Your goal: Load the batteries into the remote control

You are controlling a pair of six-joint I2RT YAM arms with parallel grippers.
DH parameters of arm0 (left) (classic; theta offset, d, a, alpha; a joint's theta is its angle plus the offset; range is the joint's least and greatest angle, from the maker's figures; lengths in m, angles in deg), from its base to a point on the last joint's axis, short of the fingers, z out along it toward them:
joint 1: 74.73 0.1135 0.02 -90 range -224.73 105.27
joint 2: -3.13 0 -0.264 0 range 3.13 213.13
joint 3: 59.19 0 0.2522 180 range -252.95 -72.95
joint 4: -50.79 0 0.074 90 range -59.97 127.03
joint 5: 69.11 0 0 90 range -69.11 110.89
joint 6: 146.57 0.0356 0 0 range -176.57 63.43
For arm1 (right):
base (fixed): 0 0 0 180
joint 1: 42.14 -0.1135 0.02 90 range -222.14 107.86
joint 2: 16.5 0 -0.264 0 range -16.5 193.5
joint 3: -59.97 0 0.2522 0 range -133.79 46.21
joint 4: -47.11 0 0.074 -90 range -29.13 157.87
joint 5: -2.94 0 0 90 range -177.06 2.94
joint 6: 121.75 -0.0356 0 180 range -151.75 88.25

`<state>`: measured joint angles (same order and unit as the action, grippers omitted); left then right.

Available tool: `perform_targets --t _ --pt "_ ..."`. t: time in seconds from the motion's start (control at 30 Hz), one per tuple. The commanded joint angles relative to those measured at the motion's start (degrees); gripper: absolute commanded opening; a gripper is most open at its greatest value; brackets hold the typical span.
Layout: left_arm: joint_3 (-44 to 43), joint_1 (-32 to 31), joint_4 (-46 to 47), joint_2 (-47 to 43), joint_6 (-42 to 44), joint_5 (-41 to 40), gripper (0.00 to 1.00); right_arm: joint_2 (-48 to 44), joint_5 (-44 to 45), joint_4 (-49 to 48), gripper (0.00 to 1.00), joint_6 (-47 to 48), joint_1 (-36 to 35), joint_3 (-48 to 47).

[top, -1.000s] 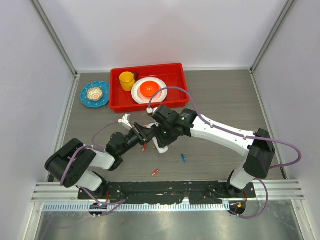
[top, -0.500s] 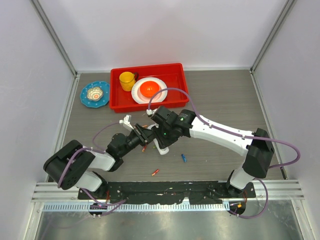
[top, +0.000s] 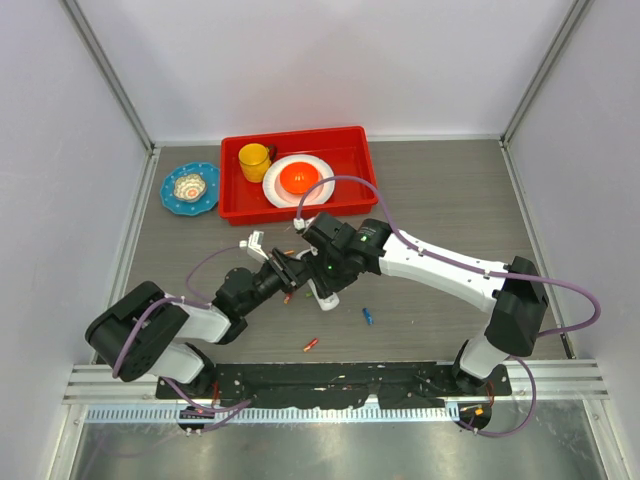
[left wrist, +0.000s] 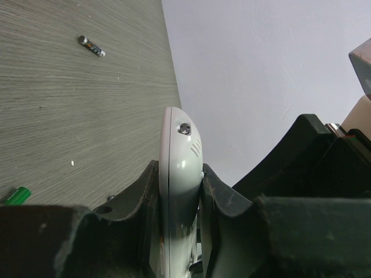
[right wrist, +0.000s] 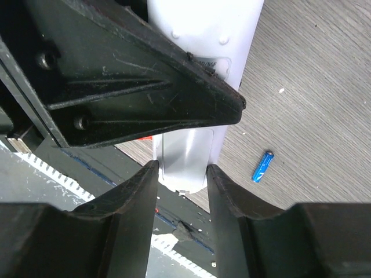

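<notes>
The white remote control (top: 322,292) is held flat, back up, above the table between both grippers. My left gripper (top: 290,272) is shut on its flat faces; in the left wrist view the remote (left wrist: 177,139) stands clamped between my fingers (left wrist: 145,191). My right gripper (right wrist: 181,174) is opening at the sides of the remote's lower end (right wrist: 184,156), and it shows in the top view (top: 325,280). A blue battery (top: 368,316) lies right of the remote, and also shows in the right wrist view (right wrist: 262,166). A red battery (top: 311,345) lies nearer the bases. A green battery (left wrist: 14,196) and a dark one (left wrist: 91,46) lie on the table.
A red tray (top: 235,205) at the back holds a yellow cup (top: 253,158) and a round white plate (top: 280,190) with an orange bowl (top: 298,178). A blue dish (top: 190,188) sits left of the tray. White walls close in both sides.
Both grippers and the remote have stayed in place; my right gripper has opened slightly.
</notes>
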<state>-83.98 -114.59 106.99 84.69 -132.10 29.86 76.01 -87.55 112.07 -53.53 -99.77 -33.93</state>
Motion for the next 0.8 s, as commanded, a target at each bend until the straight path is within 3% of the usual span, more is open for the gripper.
perform_targets --t 0.0,0.57,0.77 --pt "-1.4 -1.8 18.6 -2.8 -1.2 3.3 0.01 -1.3 2.2 -6.0 0.45 -0.6 0.5 -1.4" --pt "-0.9 -1.7 18.6 -0.7 -0.7 2.2 0.00 -3.5 1.3 -7.3 0.61 -2.0 0.5 -1.1" --pt "-1.7 -1.8 18.6 0.7 -0.7 1.4 0.00 -5.3 -0.9 -8.6 0.72 -2.7 0.5 -0.5"
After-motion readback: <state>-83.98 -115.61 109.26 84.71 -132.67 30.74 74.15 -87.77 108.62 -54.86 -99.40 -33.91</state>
